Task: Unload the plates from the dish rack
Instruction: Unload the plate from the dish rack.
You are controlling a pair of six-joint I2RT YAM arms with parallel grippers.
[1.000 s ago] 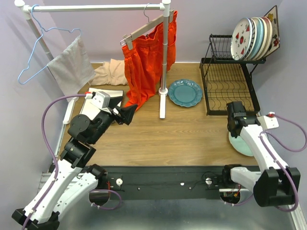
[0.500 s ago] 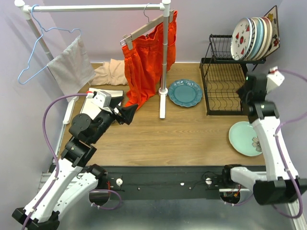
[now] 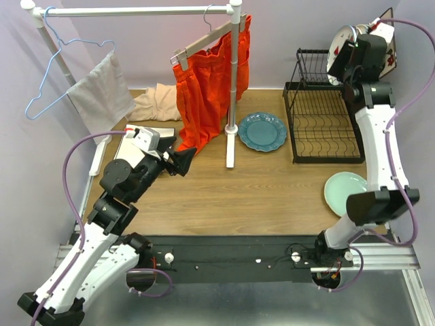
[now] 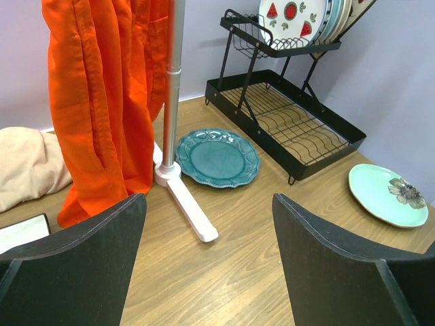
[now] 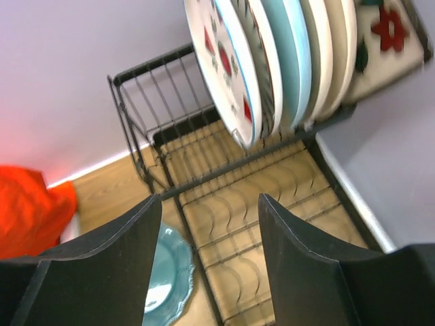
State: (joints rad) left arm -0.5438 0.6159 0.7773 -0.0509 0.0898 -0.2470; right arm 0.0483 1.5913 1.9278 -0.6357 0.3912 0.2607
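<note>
While raised near plates (image 5: 272, 61) — right gripper (image 5: 209, 204) agape.

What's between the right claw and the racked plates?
Nothing: in the right wrist view, only open air separates the right claw from the nearest plate.
</note>
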